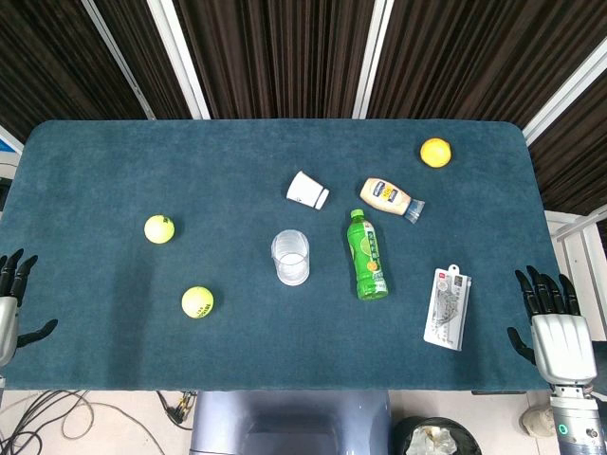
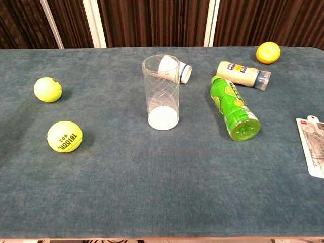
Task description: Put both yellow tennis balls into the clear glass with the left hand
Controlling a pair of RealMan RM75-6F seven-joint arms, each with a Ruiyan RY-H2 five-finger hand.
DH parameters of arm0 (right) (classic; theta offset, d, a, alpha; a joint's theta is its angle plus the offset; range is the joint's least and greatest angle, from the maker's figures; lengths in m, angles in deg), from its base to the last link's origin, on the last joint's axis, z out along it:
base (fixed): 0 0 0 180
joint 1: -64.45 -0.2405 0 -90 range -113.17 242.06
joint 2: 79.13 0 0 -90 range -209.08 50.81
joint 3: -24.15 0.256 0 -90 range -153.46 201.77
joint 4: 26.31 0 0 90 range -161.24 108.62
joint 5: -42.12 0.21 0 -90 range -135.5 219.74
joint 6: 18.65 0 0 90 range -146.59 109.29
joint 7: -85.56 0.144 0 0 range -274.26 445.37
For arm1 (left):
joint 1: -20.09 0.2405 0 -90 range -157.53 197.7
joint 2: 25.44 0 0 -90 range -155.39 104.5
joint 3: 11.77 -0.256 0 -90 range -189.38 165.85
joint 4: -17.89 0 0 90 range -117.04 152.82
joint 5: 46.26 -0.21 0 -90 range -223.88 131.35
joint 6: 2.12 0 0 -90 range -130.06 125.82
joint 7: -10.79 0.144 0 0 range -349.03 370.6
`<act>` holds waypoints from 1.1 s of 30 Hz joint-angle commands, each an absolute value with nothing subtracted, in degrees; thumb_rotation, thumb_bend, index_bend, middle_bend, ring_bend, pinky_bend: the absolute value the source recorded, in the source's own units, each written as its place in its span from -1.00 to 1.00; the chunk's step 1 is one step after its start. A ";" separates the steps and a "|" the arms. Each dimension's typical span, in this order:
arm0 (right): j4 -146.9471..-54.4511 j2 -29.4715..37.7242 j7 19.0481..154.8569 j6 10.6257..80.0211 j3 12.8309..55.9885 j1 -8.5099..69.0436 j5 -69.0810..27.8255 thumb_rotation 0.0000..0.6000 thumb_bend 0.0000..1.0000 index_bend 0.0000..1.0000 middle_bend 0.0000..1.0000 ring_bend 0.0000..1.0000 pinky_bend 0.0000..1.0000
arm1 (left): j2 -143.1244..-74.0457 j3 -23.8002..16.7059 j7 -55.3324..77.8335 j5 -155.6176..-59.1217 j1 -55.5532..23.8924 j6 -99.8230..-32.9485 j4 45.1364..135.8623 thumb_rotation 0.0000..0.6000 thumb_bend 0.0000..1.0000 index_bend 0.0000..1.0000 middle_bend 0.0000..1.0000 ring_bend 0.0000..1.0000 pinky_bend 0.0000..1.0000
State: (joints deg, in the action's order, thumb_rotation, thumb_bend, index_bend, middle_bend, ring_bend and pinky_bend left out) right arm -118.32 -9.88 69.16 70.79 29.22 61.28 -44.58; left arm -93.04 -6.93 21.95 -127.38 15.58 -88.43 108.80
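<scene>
With both hands, the left hand (image 1: 13, 301) and right hand (image 1: 554, 327), spread empty at the lower corners, the tall upright glass (image 2: 161, 92) at centre could be toppled when the 2 tennis balls (image 2: 65, 136) (image 2: 48, 89), lying at left, are dropped in.

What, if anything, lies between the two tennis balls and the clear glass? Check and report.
Nothing visible. The near tennis ball and the far tennis ball both lie on bare table left of the clear glass, with only open cloth between. The paper cup and green bottle lie beyond and right of the glass. The left hand waits at the table's edge.
</scene>
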 commanded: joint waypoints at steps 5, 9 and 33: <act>-118.44 -10.01 69.25 70.82 29.26 61.30 -44.53 1.00 -0.32 -0.94 -0.85 -0.76 -0.88 | -93.35 -7.06 22.86 -127.21 15.36 -88.08 108.88 1.00 -0.93 -0.80 -1.00 -1.00 -1.00; -118.79 -10.28 69.53 71.02 29.09 61.36 -45.02 1.00 -0.32 -0.94 -0.85 -0.76 -0.88 | -93.16 -7.26 22.66 -128.04 15.65 -88.95 109.28 1.00 -0.93 -0.80 -1.00 -1.00 -1.00; -120.27 -11.32 69.22 72.32 29.40 62.11 -44.95 1.00 -0.32 -0.94 -0.85 -0.76 -0.88 | -88.68 -8.61 21.83 -137.60 4.73 -75.13 117.41 1.00 -0.99 -0.81 -1.00 -1.00 -0.88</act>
